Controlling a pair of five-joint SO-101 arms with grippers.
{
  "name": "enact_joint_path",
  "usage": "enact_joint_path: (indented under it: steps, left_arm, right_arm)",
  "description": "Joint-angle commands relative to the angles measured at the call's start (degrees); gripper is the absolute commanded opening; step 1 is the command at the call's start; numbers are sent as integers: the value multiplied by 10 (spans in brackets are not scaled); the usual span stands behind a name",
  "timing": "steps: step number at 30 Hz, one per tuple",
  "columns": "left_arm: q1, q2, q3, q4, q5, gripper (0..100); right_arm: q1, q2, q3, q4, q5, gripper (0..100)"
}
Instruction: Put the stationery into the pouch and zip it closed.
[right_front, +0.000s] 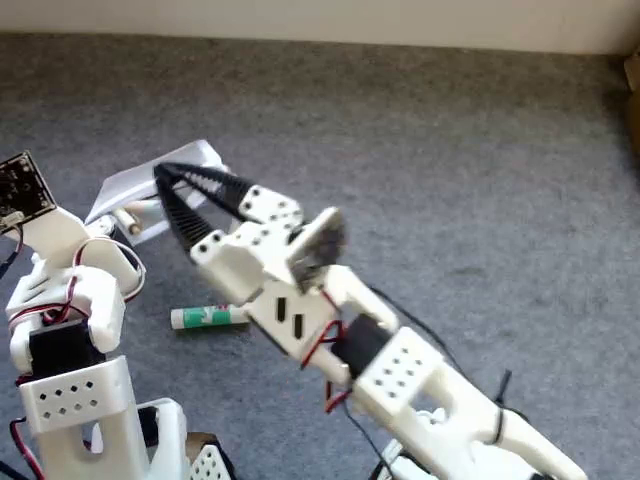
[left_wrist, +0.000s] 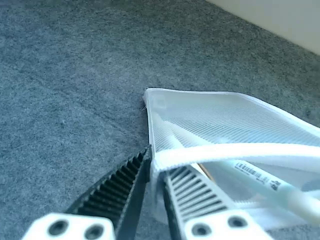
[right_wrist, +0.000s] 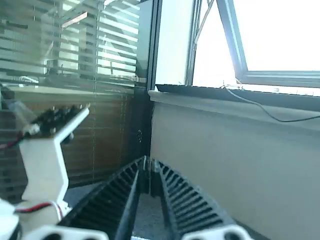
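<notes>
A white mesh pouch (right_front: 140, 185) is held above the grey carpet at the left, part of it under the arms. In the left wrist view the pouch (left_wrist: 225, 120) holds a white pen (left_wrist: 260, 175), and my left gripper (left_wrist: 152, 162) is shut on its near edge by one corner. My right gripper (right_front: 162, 174) slants in from the lower right; its black fingers meet at the tips over the pouch's far edge. In the right wrist view the right gripper (right_wrist: 149, 162) is shut with nothing showing between the tips. A green and white stick (right_front: 208, 317) lies on the carpet below the pouch.
The left arm's body (right_front: 70, 340) stands at the lower left, its camera board (right_wrist: 55, 117) at the far left edge. The right arm (right_front: 400, 370) crosses the lower middle, trailing cables. Open carpet (right_front: 450, 150) spreads to the right and back, up to a pale wall.
</notes>
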Motion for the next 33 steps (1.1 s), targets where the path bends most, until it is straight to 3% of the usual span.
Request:
enact_joint_path:
  steps: [1,6,12,16,23,27,33]
  left_arm:
    - [19,-2,-65,4,-3,7]
    - [13,-1,-95,30,-4,7]
    - [-57,-1,-100,38,8,7]
    - [-90,-1,-99,50,17,7]
    - [-155,-1,-98,47,18,7]
    - [-157,-1,-87,47,18,7]
    - [-156,-1,-76,46,18,7]
  right_arm:
    - [38,-84,-103,194,-32,5]
    - [59,-93,-209,433,-32,5]
    - [60,-94,-155,576,-30,6]
    - [49,-94,-55,585,-28,6]
    - [-28,-93,81,535,55,6]
    - [-46,-92,141,457,55,6]
    - [-87,-90,156,450,55,7]
